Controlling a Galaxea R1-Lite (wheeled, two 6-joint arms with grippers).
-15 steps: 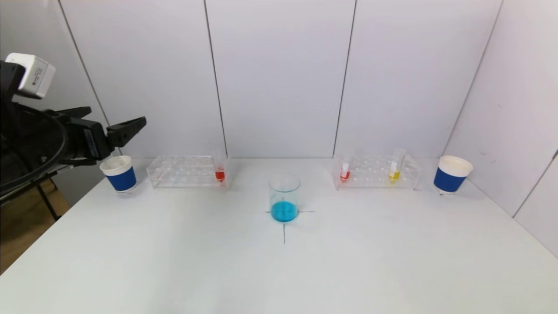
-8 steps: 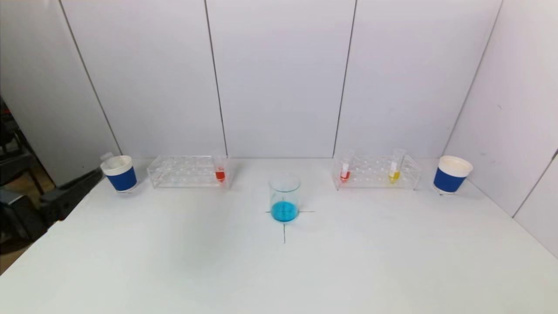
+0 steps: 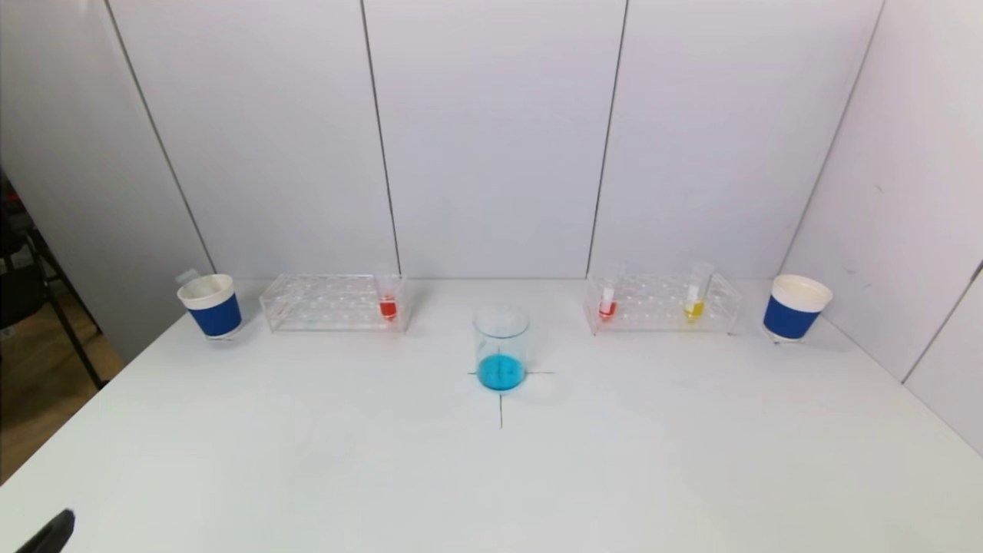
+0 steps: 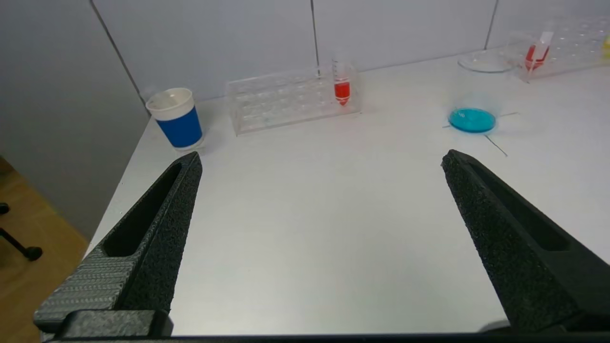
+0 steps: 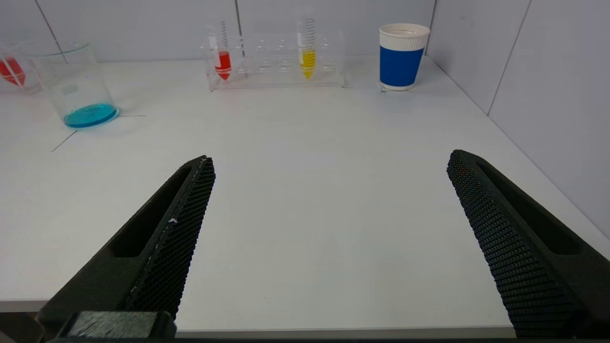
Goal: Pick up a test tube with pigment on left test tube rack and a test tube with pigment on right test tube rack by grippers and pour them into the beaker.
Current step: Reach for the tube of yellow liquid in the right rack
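hovering at the tabletop's (image 3: 307,461) near edge, both my grippers' fingers (image 4: 157,224) spread wide, empty; misjudged reaches could topple the slim red tube (image 3: 388,307) or beaker (image 3: 501,347).

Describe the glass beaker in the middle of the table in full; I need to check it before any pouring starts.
The clear glass beaker is a straight-walled cylinder with an open, slightly flared rim. It stands upright on the white table, over the crossing of thin black lines, between the two clear test tube racks and nearer the robot than they are. A shallow layer of blue liquid covers its bottom; the rest is empty. Nothing but the table touches it.
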